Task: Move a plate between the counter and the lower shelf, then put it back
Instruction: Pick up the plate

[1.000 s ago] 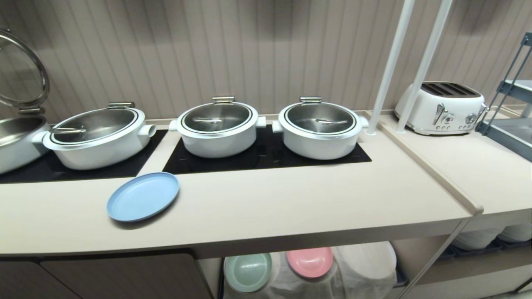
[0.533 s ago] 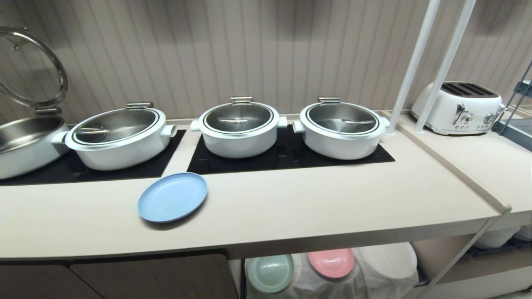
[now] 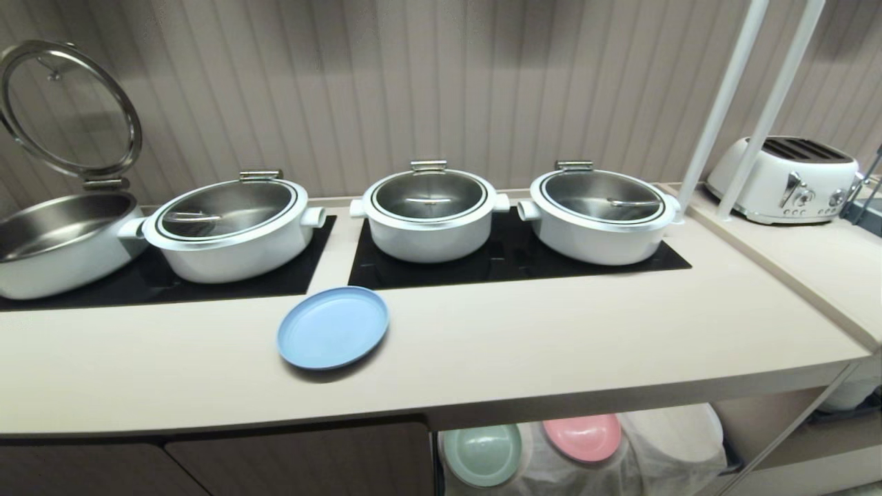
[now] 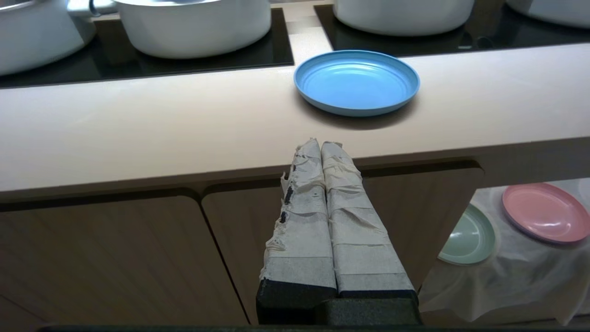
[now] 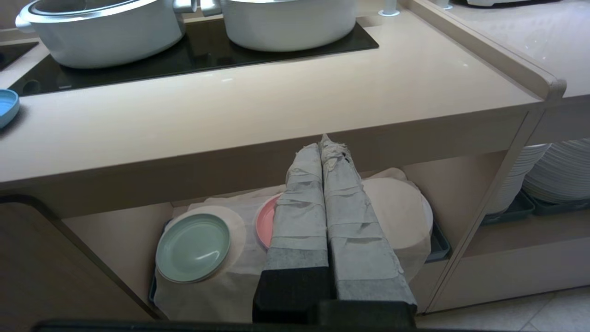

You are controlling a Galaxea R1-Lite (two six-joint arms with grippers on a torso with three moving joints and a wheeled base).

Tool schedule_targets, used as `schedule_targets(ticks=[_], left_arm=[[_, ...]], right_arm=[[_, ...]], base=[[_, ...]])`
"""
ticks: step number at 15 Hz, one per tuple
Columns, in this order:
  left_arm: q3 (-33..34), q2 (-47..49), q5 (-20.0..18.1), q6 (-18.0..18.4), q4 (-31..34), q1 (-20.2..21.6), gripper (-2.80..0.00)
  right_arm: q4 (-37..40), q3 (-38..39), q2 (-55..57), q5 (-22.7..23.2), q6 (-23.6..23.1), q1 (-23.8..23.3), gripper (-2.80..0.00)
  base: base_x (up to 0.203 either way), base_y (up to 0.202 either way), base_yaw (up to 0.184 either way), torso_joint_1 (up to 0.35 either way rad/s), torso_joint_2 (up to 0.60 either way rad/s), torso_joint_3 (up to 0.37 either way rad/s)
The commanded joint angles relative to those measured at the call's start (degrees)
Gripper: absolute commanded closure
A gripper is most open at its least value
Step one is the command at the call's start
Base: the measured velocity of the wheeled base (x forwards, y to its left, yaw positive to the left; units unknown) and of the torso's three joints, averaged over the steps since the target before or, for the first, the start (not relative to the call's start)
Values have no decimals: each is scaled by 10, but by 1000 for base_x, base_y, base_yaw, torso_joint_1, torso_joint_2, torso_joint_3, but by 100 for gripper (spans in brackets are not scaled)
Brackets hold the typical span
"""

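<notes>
The light blue plate (image 3: 333, 327) lies flat on the beige counter (image 3: 551, 344), just in front of the gap between the two black cooktop panels. It also shows in the left wrist view as the plate (image 4: 356, 81), and its edge (image 5: 6, 107) shows in the right wrist view. Below the counter, the lower shelf (image 5: 110, 240) holds a white cloth (image 5: 396, 212) draped over plate stacks. My left gripper (image 4: 321, 144) is shut and empty, held in front of the counter's edge, short of the plate. My right gripper (image 5: 322, 140) is shut and empty, before the shelf opening. Neither arm shows in the head view.
Three lidded white pots (image 3: 428, 214) and one open pot (image 3: 55, 238) stand on the cooktop panels behind the plate. A mint green plate (image 3: 482, 453) and a pink plate (image 3: 582, 437) rest on the cloth. A white toaster (image 3: 785, 178) sits on the adjoining top at right, beside two white poles (image 3: 723, 103).
The whole head view has shifted: everything now sits further right in the picture, so the camera has moved left. The plate and pots keep their places on the counter.
</notes>
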Motion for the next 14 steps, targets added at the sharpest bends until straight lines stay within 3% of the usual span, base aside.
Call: schedule_targets(ticks=[1,6,11,14], left_arm=[[0,0,0,0,0,0,0],[0,0,-2,0,0,0,0],[-1,0,-11,33,0,0,0],[-37,0,-26,34,39,1,0]], right_arm=[[0,0,0,0,0,0,0],[0,0,0,0,1,0,0],[0,0,0,0,0,0,0],[0,0,0,0,0,0,0]], base=[[0,0,0,0,0,0],[0,0,0,0,0,0],[0,0,0,0,0,0],[0,0,0,0,0,0]])
